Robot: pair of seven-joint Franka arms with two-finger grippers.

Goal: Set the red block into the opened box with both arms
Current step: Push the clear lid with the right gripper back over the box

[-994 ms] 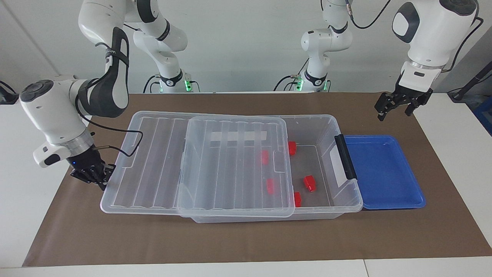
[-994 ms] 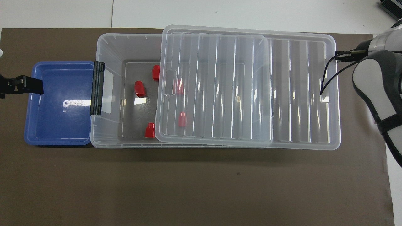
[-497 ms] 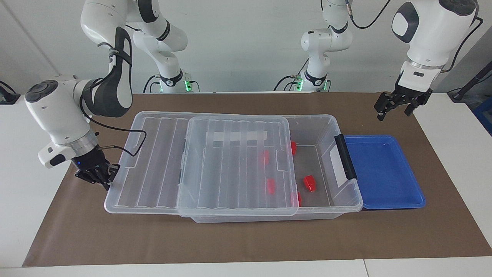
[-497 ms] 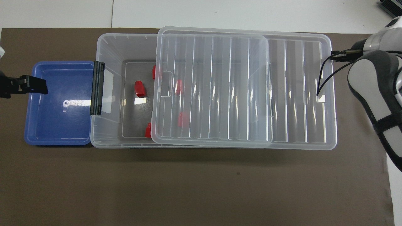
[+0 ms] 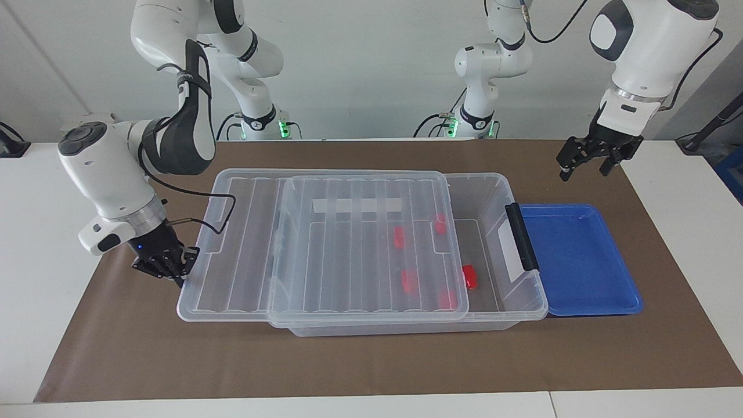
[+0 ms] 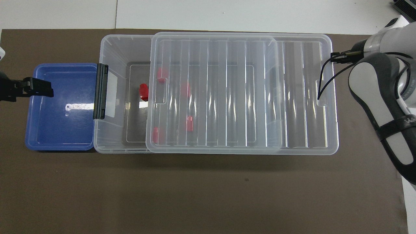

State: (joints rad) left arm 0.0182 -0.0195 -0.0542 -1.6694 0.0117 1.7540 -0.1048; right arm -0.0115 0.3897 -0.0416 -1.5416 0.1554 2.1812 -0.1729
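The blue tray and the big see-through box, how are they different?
The shallow blue plastic tray is solid-coloured and holds nothing; the large clear plastic box is see-through and holds small red blocks. The tray is low and lidless; the box is deeper, with a ribbed clear lid partly over it. Both are rectangular.

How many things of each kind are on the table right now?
Red blocks: 5, all in the box, e.g.
Clear box: 1
Clear lid: 1
Blue tray: 1
Total: 8
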